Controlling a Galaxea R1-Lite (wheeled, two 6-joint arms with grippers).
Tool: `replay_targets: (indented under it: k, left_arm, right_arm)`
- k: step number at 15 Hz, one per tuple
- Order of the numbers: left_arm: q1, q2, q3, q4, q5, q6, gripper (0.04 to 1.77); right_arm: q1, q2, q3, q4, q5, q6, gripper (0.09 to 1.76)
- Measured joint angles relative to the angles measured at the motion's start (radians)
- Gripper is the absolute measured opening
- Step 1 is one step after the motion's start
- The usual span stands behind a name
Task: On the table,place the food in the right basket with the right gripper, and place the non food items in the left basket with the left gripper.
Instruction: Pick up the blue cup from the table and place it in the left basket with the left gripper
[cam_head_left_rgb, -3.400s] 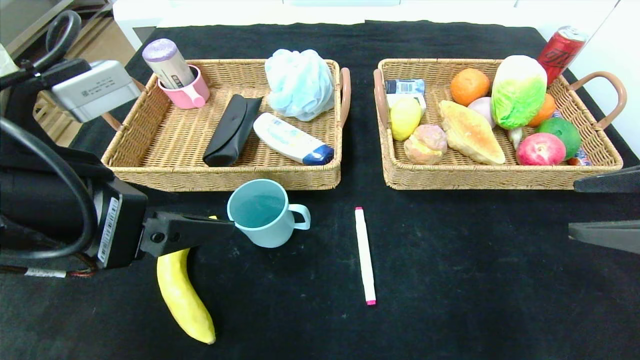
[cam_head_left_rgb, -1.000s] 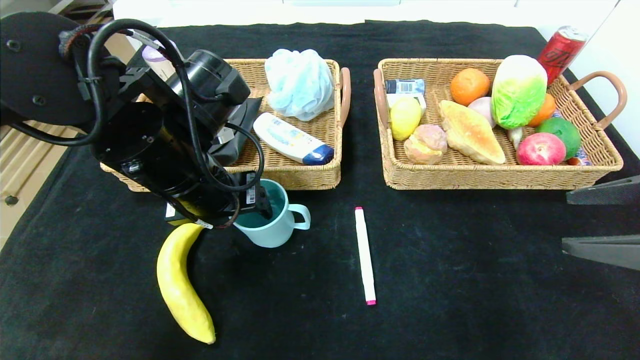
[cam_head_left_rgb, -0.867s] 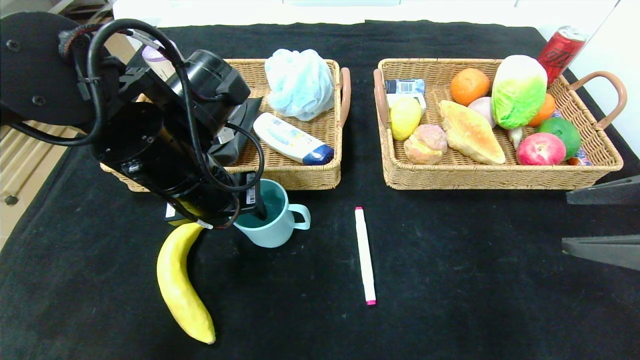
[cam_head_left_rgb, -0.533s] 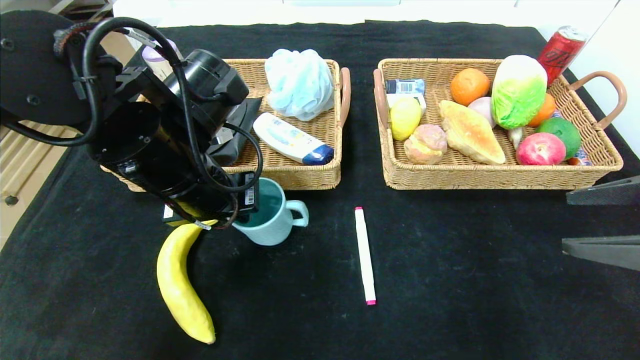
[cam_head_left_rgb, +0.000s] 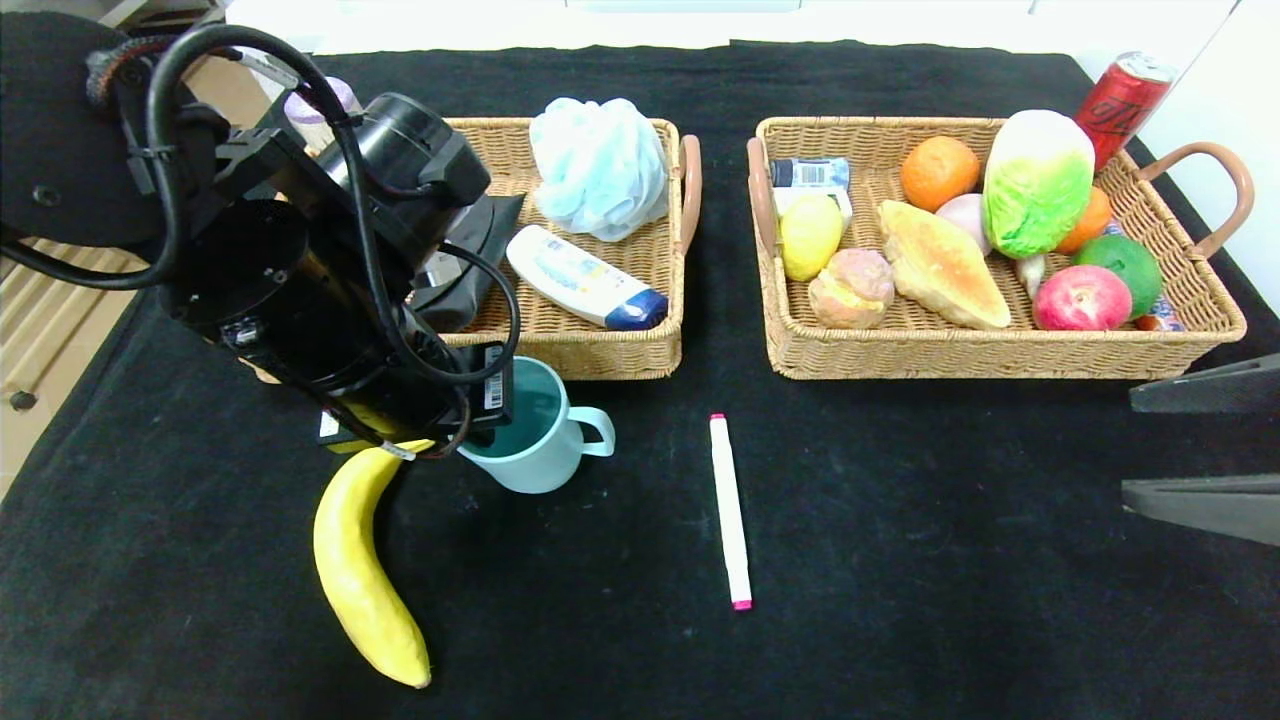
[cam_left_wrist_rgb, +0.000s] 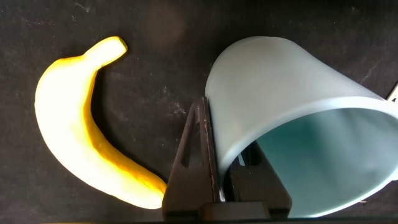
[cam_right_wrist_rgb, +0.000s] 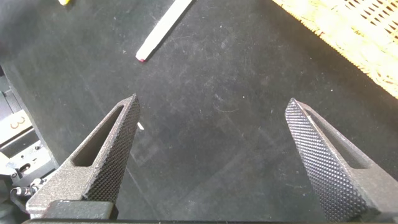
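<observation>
Teal mug, near edge of left basket: left gripper pinching its wall, right gripper spread, parked
Risk: thin rim-hold; mug may swing, slip, striking banana

Beyond the far edge of the black cloth you see a white surface running across the top of the head view, brightly and evenly lit. At your far left, past the cloth's edge, a tan wood-toned floor shows, with pale slatted lines across it. On your right a white wall or panel rises beside the cloth. Nothing tells you where the light comes from.
</observation>
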Motion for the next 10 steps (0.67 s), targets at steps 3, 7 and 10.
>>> replay_targets:
  k: [3,7,10]
  left_arm:
    - [-0.002,-0.009,0.001,0.002,-0.004,0.001,0.18]
    - [-0.009,-0.045,-0.002,0.004,-0.004,0.005,0.18]
    - [-0.013,-0.083,-0.023,0.002,-0.004,0.013,0.18]
  right_arm:
    - [0.000,0.000,0.000,0.000,0.000,0.000,1.71]
    - [0.004,0.000,0.001,-0.001,0.000,0.000,1.71]
    - [0.005,0.000,0.001,-0.006,0.000,0.000,1.71]
